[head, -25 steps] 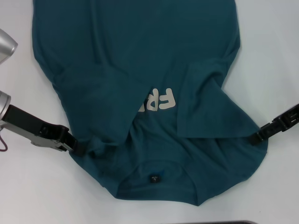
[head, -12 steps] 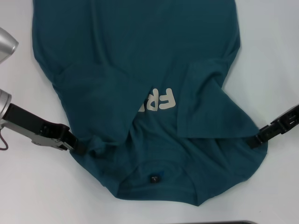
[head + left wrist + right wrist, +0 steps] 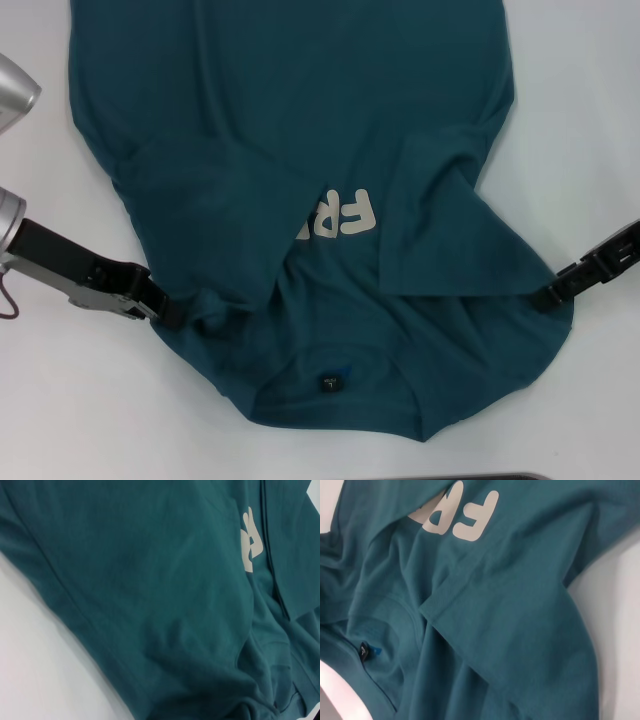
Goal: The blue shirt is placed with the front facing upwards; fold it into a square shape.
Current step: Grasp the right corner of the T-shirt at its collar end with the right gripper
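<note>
The blue shirt (image 3: 300,190) lies spread on the white desk (image 3: 60,420), collar end nearest the robot, black neck label (image 3: 328,381) showing. Both sleeves are already folded in over the chest, half covering the cream lettering (image 3: 345,215), which suggests the side folds are done and a lengthwise fold comes next. The left hand (image 3: 165,308) sits at the shoulder edge on its side, the right hand (image 3: 545,297) at the opposite shoulder edge. Each hand's tip meets the cloth, but whether the fingers of either are pinched on fabric I cannot tell; the wrist views show only shirt.
</note>
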Controlling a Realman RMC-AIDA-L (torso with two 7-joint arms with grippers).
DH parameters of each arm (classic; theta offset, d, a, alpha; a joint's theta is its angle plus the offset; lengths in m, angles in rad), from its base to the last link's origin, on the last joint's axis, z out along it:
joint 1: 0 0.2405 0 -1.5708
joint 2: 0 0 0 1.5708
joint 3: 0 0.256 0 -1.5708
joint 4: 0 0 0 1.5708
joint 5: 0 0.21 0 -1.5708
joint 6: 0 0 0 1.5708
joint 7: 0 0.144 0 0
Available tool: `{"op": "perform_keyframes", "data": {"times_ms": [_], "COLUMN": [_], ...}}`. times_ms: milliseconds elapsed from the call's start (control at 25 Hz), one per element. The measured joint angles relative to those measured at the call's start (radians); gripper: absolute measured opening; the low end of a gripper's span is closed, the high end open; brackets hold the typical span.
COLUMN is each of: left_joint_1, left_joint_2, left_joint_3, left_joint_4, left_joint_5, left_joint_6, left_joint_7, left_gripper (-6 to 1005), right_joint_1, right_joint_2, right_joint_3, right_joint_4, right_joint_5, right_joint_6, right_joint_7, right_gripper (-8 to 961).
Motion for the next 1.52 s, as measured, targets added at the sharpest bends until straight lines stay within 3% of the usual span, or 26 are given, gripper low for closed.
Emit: {"op": "perform_keyframes", "data": {"times_ms": [520, 1520], "left_joint_1": [-0.005, -0.007], "left_joint_2": [0.0, 0.003], "left_joint_3": [-0.001, -0.003], "left_joint_4": [0.0, 0.0], "left_joint_5": [0.0, 0.0], "left_joint_6": [-0.001, 0.006], "left_joint_7": [-0.001, -0.001], "left_gripper": [36, 37], "right_joint_1": [0.001, 0.017], "right_joint_2": [0.0, 0.024], "right_joint_3": [-0.02, -0.03], "right_joint_4": [0.01, 0.01], "right_joint_5": [0.0, 0.002], "right_joint_6": [-0.006, 0.003], "right_joint_7": [-0.007, -0.01], "right_gripper": [859, 860]}}
